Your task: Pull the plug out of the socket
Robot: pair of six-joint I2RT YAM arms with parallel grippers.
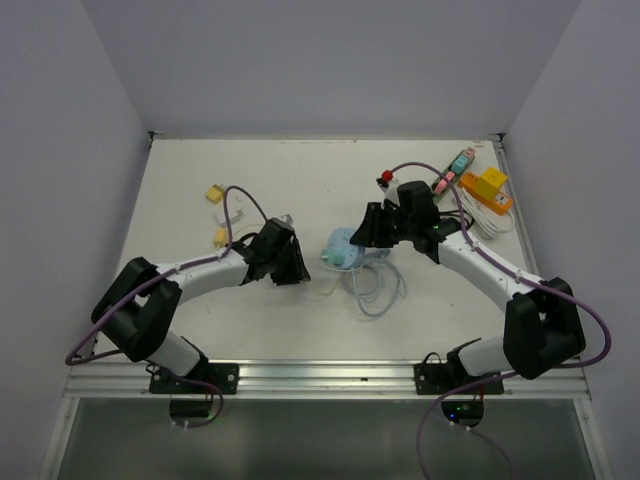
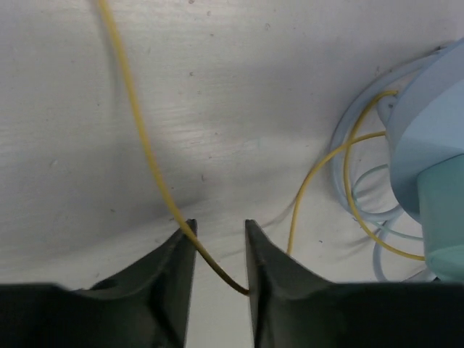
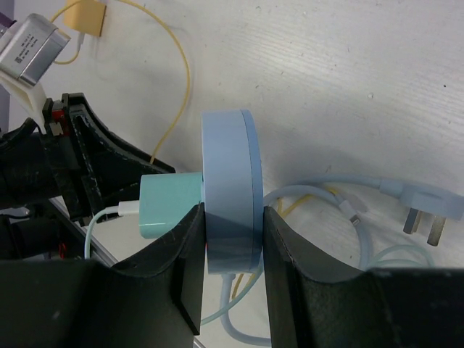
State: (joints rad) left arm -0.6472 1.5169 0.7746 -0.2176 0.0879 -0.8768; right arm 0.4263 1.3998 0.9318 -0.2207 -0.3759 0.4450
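Two arms are reaching over the tabletop (image 1: 300, 180). Right jaws are clamping the round blue socket (image 3: 228, 181), with the teal plug (image 3: 170, 205) sitting inserted in its face. Left jaws are standing open, straddling a yellow cable (image 2: 141, 138).

We are gripping the pale blue round socket (image 3: 228, 167) edge-on between the fingers of our right pincer (image 3: 232, 221). The teal plug (image 3: 170, 206) is sitting in its face, a white cable (image 3: 109, 216) trailing away over the worktop (image 3: 348, 87).
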